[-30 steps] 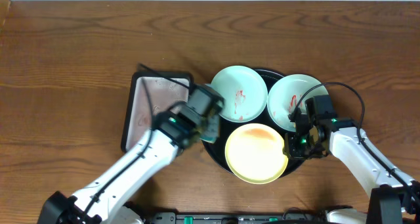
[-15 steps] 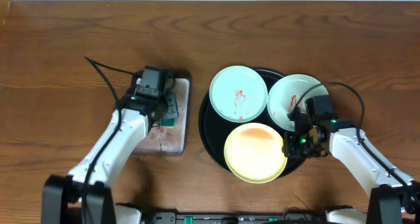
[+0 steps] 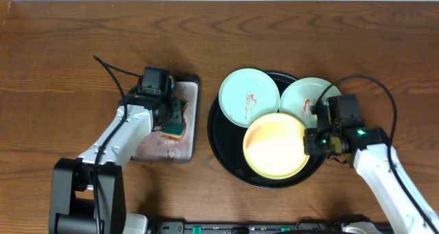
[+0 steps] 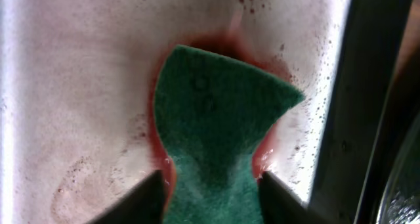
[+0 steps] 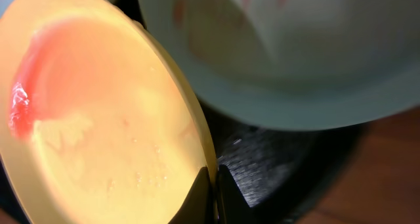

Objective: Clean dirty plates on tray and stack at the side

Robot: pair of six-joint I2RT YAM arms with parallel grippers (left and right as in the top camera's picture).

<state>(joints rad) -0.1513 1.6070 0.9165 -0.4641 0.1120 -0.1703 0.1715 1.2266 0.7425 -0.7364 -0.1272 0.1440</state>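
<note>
At the black tray's (image 3: pixel 223 158) near right rim, the right gripper (image 5: pixel 213 184) was clamped on the yellow plate's (image 5: pixel 105 119) edge, tipping it up, probably to lift it out, though a red smear showed on it. The left mint plate (image 3: pixel 248 95) and right mint plate (image 3: pixel 302 97) lay smeared at the far rim. Over the grey tray (image 3: pixel 147 148), the left gripper (image 4: pixel 209 192) straddled the sponge (image 4: pixel 210 119); whether it gripped, I could not tell.

The overhead view looks straight down from well above on the whole wood table (image 3: pixel 68 42), the left wrist view sits close over the green sponge (image 4: pixel 216 138) that shows left of centre overhead, and the right wrist view looks from very near at the rim of the yellow plate (image 5: pixel 98 132), right of centre overhead
</note>
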